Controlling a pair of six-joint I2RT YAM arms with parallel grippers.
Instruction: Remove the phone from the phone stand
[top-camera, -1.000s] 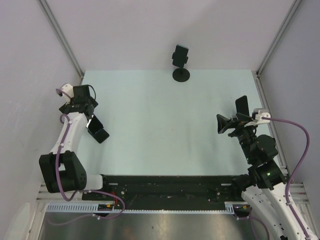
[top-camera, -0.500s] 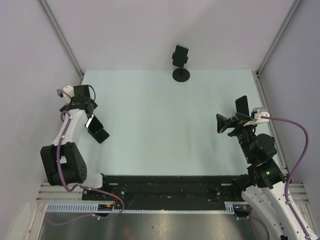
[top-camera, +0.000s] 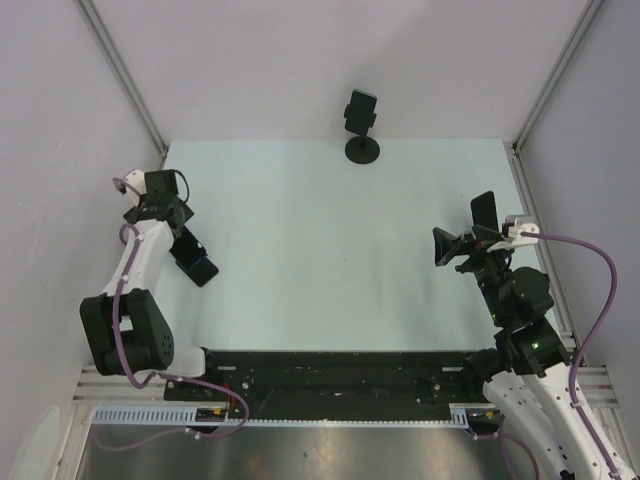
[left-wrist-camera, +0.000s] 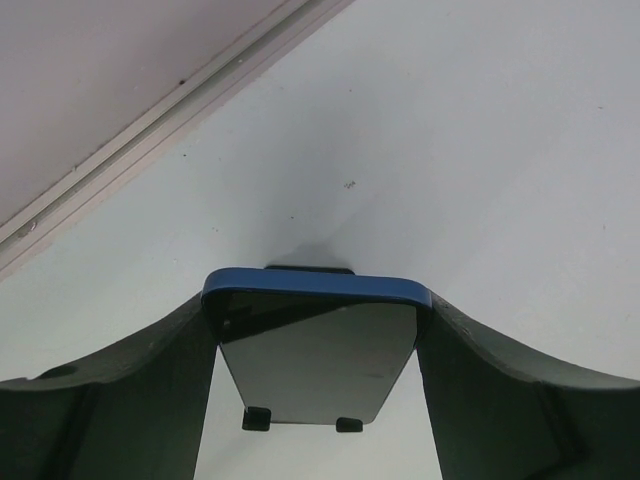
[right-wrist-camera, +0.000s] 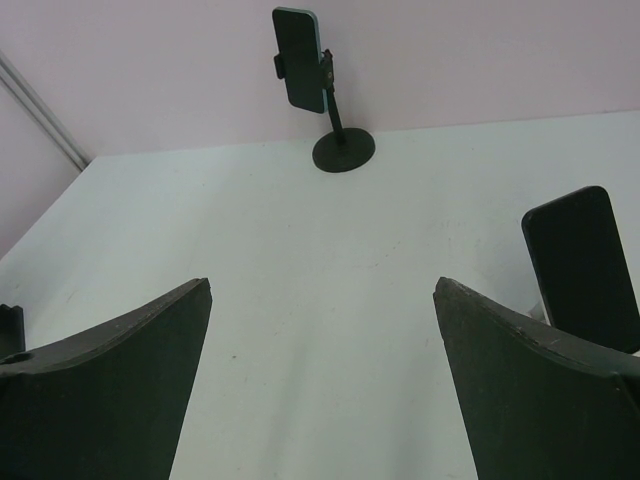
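Your left hand (left-wrist-camera: 317, 300) is pinching a blue-edged phone (left-wrist-camera: 315, 365) whose lower edge is sitting in black clips (left-wrist-camera: 257, 418), so it's probably not out yet. Right hand (right-wrist-camera: 322, 290) is hanging spread wide, with a second phone (right-wrist-camera: 299, 58) sitting on its pedestal stand (right-wrist-camera: 343, 150) far ahead.

Likely a robotics lab cell: pale green table (top-camera: 330, 250) walled by plain lilac panels (top-camera: 250, 60) on aluminium posts (top-camera: 120, 70), black mounting rail (top-camera: 330, 368) and purple cables (top-camera: 575, 242) at its near edge.
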